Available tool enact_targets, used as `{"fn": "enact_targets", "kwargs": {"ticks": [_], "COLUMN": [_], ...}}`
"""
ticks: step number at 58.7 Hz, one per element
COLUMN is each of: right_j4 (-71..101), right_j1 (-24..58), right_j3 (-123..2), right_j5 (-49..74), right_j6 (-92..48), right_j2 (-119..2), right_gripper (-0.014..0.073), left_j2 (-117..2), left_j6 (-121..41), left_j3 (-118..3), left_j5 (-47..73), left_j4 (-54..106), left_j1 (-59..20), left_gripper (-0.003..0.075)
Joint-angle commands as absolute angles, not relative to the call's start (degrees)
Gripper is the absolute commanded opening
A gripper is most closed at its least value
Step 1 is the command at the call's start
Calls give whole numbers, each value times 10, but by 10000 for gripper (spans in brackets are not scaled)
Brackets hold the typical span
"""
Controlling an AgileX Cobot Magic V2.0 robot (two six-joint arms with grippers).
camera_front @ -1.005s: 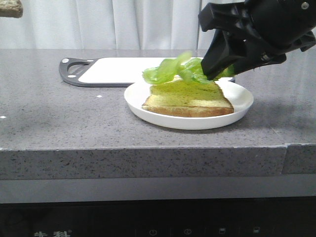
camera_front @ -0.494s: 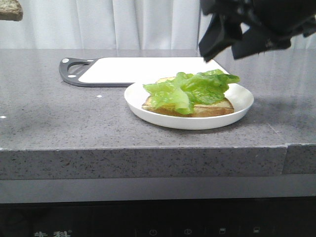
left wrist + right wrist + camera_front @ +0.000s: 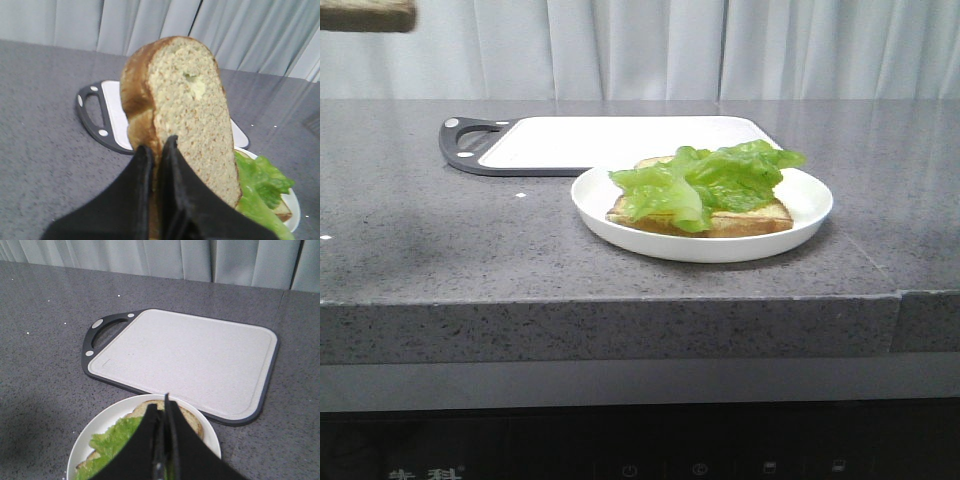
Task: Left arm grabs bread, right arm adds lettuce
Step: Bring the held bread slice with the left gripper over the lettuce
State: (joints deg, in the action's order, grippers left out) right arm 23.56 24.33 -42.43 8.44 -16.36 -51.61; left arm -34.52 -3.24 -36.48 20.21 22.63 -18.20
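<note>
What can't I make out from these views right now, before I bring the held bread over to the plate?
- Left hand: its base is cut off by the left wrist view's edge; the front view shows only the bread at the frame's edge.
- Right hand: absent from the front view.
- Lower slice: its top is mostly hidden under the lettuce.
- Plate: its near part is cut off in the right wrist view.

Along the dark panel (image 3: 640,445) under the surface, the tops of 2 pale Chinese characters (image 3: 426,473) peek in at the lower left, cut off by the frame's edge and hard to read with any certainty. Further right on that panel sit 4 small pale control symbols (image 3: 630,469), the first like a power sign. No other lettering can be read.
</note>
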Motion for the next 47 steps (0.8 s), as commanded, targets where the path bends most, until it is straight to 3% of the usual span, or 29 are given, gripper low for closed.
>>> {"fn": "enact_targets", "kwargs": {"ticks": [1, 9, 22, 34, 47], "right_j4": [202, 164, 164, 164, 164], "right_j1": [242, 242, 242, 242, 242], "right_j3": [-411, -356, -308, -308, -308], "right_j5": [47, 47, 73, 108, 105], "right_j6": [-169, -169, -169, -169, -169], "right_j2": [-460, -371, -262, -253, -253], "right_gripper": [-60, -60, -60, -60, -60], "left_j2": [-405, -515, -726, -885, -987], "left_j6": [-28, -74, -351, -353, -348], "left_j3": [-424, -508, -625, -721, -786], "left_j5": [204, 299, 488, 582, 604], "left_j4": [301, 413, 800, 815, 812], "left_j1": [-182, -182, -182, -191, -194], "left_gripper": [-20, -20, -20, -20, -20]}}
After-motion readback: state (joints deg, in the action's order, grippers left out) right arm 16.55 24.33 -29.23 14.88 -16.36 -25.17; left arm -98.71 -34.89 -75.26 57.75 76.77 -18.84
